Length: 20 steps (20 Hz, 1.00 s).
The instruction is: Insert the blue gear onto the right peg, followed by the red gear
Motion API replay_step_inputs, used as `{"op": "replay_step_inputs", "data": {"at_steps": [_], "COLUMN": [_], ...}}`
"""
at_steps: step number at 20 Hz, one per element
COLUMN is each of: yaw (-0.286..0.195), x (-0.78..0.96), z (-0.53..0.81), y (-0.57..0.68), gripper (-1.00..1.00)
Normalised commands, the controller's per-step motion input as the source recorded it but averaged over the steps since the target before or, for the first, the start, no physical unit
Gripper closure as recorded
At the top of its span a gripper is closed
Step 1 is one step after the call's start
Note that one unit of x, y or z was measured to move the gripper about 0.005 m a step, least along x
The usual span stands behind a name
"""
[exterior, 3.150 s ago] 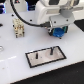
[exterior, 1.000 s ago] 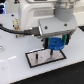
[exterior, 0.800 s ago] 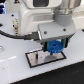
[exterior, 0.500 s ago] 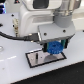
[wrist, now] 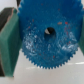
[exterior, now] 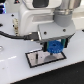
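Note:
My gripper [exterior: 54, 48] is shut on the blue gear [exterior: 54, 48] and holds it level just above the right end of the white plate with a black border [exterior: 35, 63]. A thin dark pin [exterior: 38, 57] stands on the plate to the exterior view's left of the gear. The right peg is hidden under the gear. In the wrist view the blue gear [wrist: 47, 35] fills the picture, with its centre hole [wrist: 48, 31] showing something dark and light inside. Green finger pads [wrist: 9, 45] press on its rim on both sides. The red gear is out of view.
The arm's white body [exterior: 42, 17] covers the upper half of the exterior view. A black cable [exterior: 15, 36] runs in from the exterior view's left. The white tabletop [exterior: 15, 72] surrounds the plate.
The gripper has come down with the blue gear from higher up towards the plate's right end. Over the last second it rose slightly.

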Motion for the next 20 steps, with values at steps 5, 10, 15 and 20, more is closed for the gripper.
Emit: {"op": "replay_step_inputs", "data": {"at_steps": [5, 10, 15, 20], "yaw": [0.000, 0.000, 0.000, 0.000], "x": [0.10, 0.14, 0.08, 0.01], "z": [0.09, -0.05, -0.01, 0.39], "y": [-0.11, -0.10, -0.07, -0.09], "gripper": [1.00, 1.00, 1.00, 1.00]}}
